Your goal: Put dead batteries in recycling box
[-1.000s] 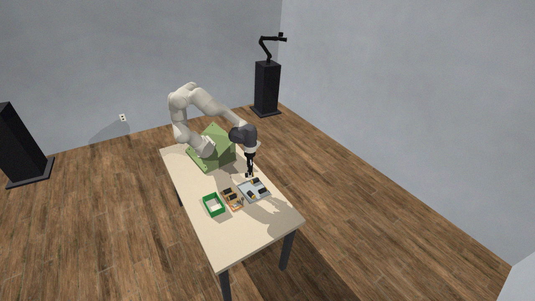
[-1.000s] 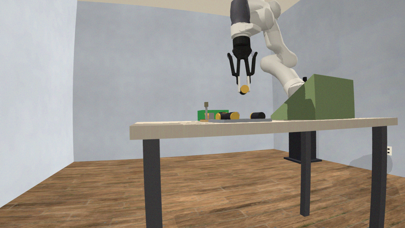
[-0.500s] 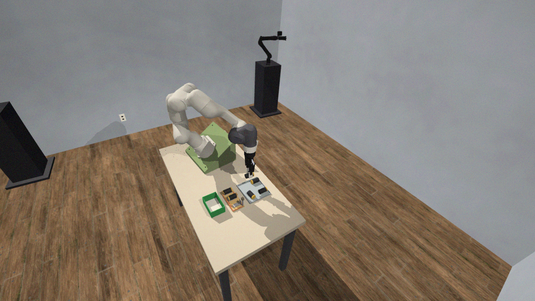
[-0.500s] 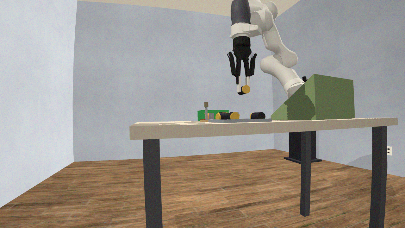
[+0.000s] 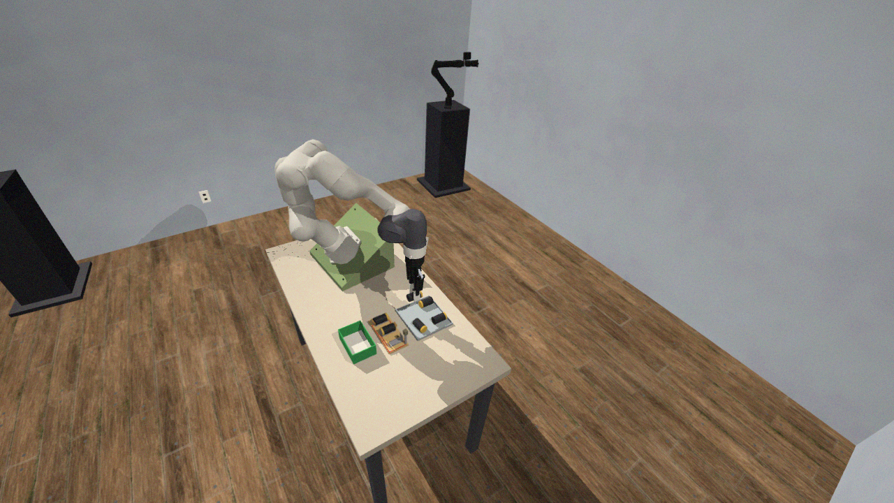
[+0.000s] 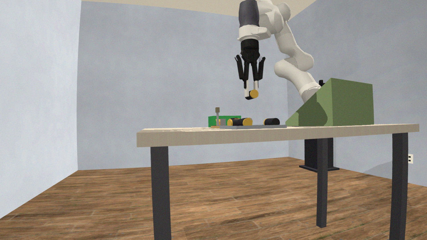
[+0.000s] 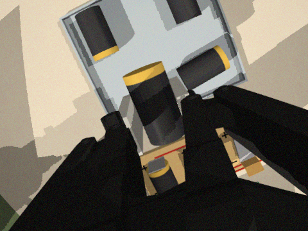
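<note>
exterior view shows the end effector point(image 5: 413, 295) point(image 6: 251, 93) point(image 7: 155, 100) gripping a black battery with a yellow end point(image 5: 411, 297) point(image 6: 250, 95) point(image 7: 155, 102), its fingers on either side, held up above the worktop point(image 5: 350, 394) point(image 6: 184, 137) point(image 7: 51, 83) and apart from it. in the top view, three more batteries lie on their sides in the shallow grey tray point(image 5: 413, 334) point(image 6: 262, 126) point(image 7: 86, 75): one at its far side point(image 5: 426, 301) point(image 7: 203, 67), one at the right point(image 5: 438, 318) point(image 7: 184, 11) and one nearer the left point(image 5: 419, 325) point(image 7: 96, 32). just left of the tray, two batteries point(image 5: 379, 318) point(image 5: 387, 329) lie in the orange-brown holder point(image 5: 393, 351) point(image 7: 179, 160). a small bulb post point(image 5: 405, 337) point(image 6: 217, 114) stands at the holder's near right; whether it is lit i cannot tell. left of the holder, the green recycling box point(image 5: 364, 358) point(image 6: 224, 117) stands upright, with a pale patch on its floor and all six batteries outside it.

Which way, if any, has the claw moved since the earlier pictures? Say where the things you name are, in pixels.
Yes, slightly: in the exterior view the claw point(image 5: 415, 295) point(image 6: 251, 93) point(image 7: 155, 100) has shifted left, away from the green wedge block point(image 5: 378, 253) point(image 6: 352, 102) point(image 7: 6, 210).
</note>
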Robot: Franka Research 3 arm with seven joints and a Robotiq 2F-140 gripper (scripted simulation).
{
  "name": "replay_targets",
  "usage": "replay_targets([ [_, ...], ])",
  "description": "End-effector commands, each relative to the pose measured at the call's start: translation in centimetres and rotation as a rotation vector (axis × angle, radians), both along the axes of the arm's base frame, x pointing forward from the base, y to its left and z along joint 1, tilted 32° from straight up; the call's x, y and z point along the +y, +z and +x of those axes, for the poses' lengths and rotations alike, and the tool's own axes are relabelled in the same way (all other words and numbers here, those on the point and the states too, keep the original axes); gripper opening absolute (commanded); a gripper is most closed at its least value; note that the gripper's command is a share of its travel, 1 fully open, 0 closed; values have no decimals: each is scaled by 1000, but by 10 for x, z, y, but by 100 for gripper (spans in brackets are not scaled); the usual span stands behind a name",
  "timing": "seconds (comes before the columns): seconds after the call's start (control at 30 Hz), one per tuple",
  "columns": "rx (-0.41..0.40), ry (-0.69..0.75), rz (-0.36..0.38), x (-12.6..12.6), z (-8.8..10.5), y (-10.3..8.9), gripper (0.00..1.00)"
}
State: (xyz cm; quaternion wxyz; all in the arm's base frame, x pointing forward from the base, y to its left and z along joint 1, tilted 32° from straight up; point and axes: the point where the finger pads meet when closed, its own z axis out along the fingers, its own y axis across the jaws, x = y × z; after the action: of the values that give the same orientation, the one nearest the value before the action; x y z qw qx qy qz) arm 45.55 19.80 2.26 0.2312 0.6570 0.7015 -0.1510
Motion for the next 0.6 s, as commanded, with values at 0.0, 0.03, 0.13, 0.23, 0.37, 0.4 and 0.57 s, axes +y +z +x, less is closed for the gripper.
replay_targets([
  [0.0, 14, 21, -8, -30, 25, 21, 16],
  [0.03, 14, 21, -8, -39, 33, 28, 16],
  [0.13, 14, 21, -8, -68, 59, 50, 16],
  [0.23, 14, 21, -8, -93, 81, 68, 16],
  [0.37, 14, 21, -8, -104, 90, 76, 16],
  [0.4, 14, 21, -8, -107, 93, 79, 16],
  [0.57, 14, 21, -8, -111, 97, 82, 16],
])
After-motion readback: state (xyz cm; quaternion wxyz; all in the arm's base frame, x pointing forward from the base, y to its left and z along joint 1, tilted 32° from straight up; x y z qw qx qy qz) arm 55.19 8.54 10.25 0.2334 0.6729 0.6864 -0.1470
